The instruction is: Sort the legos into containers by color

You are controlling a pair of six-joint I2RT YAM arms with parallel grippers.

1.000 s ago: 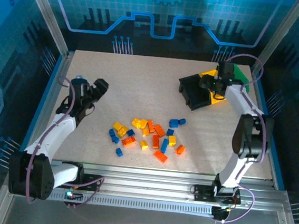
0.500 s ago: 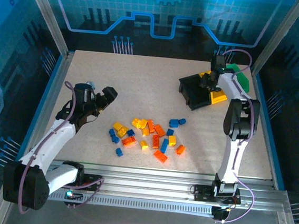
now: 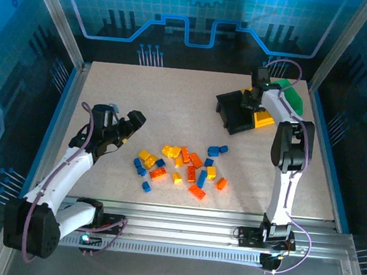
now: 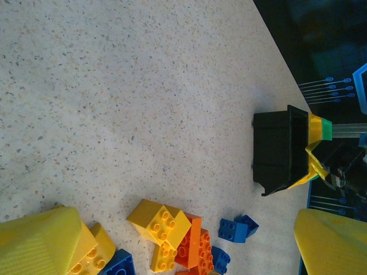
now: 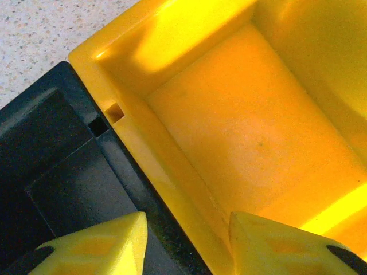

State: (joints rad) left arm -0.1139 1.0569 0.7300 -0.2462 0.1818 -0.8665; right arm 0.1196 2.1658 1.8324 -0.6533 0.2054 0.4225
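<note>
About twenty small plastic building bricks [image 3: 192,173] in yellow, orange and blue lie in a loose, mixed scatter on the speckled counter, near its front middle, with a pair of blue ones [image 3: 218,150] at the far right edge of the scatter. Well apart, at the far right corner, three open-top rectangular plastic bins stand joined in a slanted row: black [image 3: 222,106], yellow [image 3: 264,118], then green [image 3: 294,97].

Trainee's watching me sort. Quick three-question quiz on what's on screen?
1. The right gripper straddles the wall between which bins? A: black bin and yellow bin. B: yellow and green. C: green and black.
2. True or false: the left gripper holds a lego.
3. The pile of legos is yellow, orange and ___.
Key: 1 A; 2 false, it is open and empty; 3 blue.
</note>
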